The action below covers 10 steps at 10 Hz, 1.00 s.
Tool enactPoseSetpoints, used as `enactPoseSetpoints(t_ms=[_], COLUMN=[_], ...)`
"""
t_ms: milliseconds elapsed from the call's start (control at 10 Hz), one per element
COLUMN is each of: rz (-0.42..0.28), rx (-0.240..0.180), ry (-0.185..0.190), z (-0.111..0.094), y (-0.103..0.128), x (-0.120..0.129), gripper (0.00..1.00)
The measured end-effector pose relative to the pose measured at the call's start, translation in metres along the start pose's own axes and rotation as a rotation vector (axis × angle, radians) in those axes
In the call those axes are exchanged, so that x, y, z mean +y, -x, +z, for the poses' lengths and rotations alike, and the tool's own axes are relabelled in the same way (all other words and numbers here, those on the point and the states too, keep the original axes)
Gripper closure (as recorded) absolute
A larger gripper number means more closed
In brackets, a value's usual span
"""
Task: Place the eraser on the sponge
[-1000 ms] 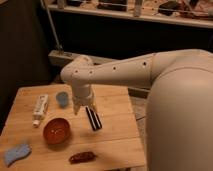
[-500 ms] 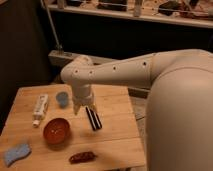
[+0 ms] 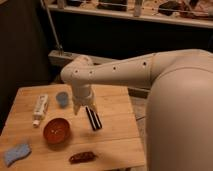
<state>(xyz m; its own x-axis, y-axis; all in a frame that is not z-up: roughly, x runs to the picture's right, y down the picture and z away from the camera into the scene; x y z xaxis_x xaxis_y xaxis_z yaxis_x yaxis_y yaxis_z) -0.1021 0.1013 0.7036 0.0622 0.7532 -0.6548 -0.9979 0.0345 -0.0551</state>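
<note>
The wooden desk (image 3: 117,145) has most of its open surface on the right half, between the eraser and the right edge. That stretch is overhung by the robot's bulky white arm (image 3: 150,75), which reaches in from the right. The left half is busier. A white tube (image 3: 40,109) lies near the left edge, running front to back. A small rounded grey-blue cup (image 3: 62,98) sits just to its right, towards the back edge. A dark reddish-brown sausage-shaped thing (image 3: 82,157) lies close to the front edge, about midway along it.

Besides the grey-blue cup, the only container I can see is a red bowl (image 3: 56,131), left of centre and between the tube and the sausage-shaped thing. I can make out a pale fleck or two inside, which may be only a glint.

The gripper (image 3: 80,109) hangs over the middle of the desk, pointing down, just right of the grey-blue cup. The eraser (image 3: 93,118) is a black oblong with pale lengthwise stripes. It sits at a slant just beside the gripper's lower right, its upper end lined up with the tip in my view. The gripper is not clamped on it; the eraser rests on the wood.

The sponge (image 3: 16,153), light blue, flat and wavy-edged, lies at the front left corner. It is well apart from the eraser, with the bowl between them.
</note>
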Motion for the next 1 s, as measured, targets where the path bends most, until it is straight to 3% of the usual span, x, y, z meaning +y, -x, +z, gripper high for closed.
enactPoseSetpoints(t_ms=[700,1000], rz=[0.000,-0.019], rx=[0.001,-0.039], ry=[-0.001,-0.014], z=[0.0011,-0.0006], y=[-0.0002,0.0072], x=[-0.0004,-0.0031], gripper=[0.35,0.35])
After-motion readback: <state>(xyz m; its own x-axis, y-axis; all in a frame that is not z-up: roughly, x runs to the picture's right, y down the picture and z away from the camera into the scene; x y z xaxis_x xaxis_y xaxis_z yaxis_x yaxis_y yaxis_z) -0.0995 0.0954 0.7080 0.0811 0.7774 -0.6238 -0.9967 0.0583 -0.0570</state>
